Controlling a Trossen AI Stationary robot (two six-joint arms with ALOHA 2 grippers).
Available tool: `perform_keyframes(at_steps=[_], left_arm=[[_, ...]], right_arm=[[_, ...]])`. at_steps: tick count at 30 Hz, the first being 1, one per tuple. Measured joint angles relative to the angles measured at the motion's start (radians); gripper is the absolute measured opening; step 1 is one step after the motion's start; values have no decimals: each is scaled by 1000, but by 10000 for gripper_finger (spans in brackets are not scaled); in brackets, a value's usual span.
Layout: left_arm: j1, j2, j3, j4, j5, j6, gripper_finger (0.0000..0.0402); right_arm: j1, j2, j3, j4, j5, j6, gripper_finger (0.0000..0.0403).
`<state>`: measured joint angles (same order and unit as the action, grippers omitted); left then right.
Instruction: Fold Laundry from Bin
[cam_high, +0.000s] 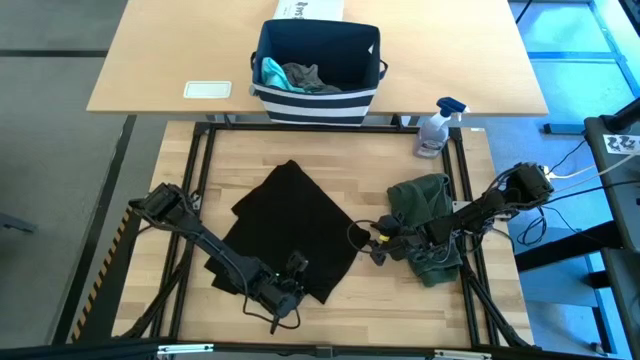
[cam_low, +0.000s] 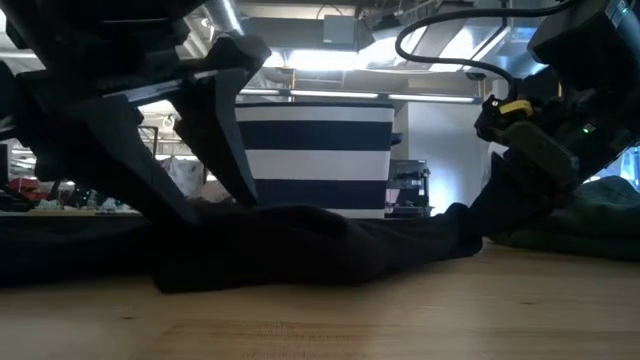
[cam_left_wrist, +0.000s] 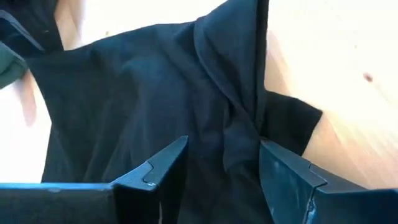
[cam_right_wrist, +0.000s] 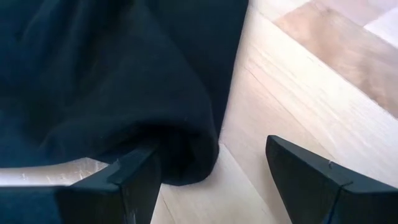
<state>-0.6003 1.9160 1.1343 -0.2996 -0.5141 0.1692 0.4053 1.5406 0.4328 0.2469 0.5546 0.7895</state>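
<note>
The large black T-shirt (cam_high: 290, 235) lies spread in the middle of the table. My left gripper (cam_high: 297, 270) stands open at the shirt's near edge, a raised fold (cam_left_wrist: 239, 93) running in between its fingers. My right gripper (cam_high: 365, 242) is open at the shirt's right corner (cam_right_wrist: 186, 155); that corner lies beside one finger and the other finger is over bare wood. I cannot tell whether it touches. An olive-green piece (cam_high: 425, 210) lies heaped under the right arm. The navy striped bin (cam_high: 318, 95) stands on the far table with a teal piece (cam_high: 270, 72) and a grey piece (cam_high: 310, 78) inside. My left gripper comes down on the black T-shirt near its near edge, slanting from the table's near left. Its fingertips (cam_left_wrist: 168, 158) stand in the cloth on either side of the raised fold without closing on it. The shirt lies on the table.
A spray bottle (cam_high: 437, 125) stands at the far right of the work table. A white card (cam_high: 208, 90) and a white box (cam_high: 305, 8) lie on the far table beside the bin. Bare wood shows along the near edge (cam_low: 400, 310) and on the left.
</note>
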Motion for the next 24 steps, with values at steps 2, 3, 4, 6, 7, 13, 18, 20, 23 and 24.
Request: perform_keyframes(at_steps=[2, 3, 4, 6, 7, 13, 18, 20, 23, 24], left_arm=[[0, 1, 0, -1, 1, -2, 162], [-2, 1, 0, -2, 1, -2, 152], [-3, 1, 0, -3, 1, -2, 139], [-3, 1, 0, -9, 4, -3, 112], [-4, 1, 0, -13, 10, -6, 97], [-4, 1, 0, -61, 10, -13, 10], [-9, 2, 0, -109, 7, -20, 4], [-15, 1, 0, -131, 5, -21, 4], [-29, -5, 0, -158, 4, -33, 3], [-34, -8, 0, -169, 4, -37, 2]], right_arm=[[0, 0, 0, 15, 6, -18, 275], [0, 0, 0, 26, 10, -29, 275], [0, 0, 0, 37, 13, -38, 275], [0, 0, 0, 46, 15, -55, 275], [0, 0, 0, 43, 22, -61, 275], [0, 0, 0, -3, 60, -64, 222], [0, 0, 0, -16, 71, -72, 112], [0, 0, 0, -16, 73, -72, 60], [0, 0, 0, -16, 73, -73, 11], [0, 0, 0, -16, 74, -72, 11]])
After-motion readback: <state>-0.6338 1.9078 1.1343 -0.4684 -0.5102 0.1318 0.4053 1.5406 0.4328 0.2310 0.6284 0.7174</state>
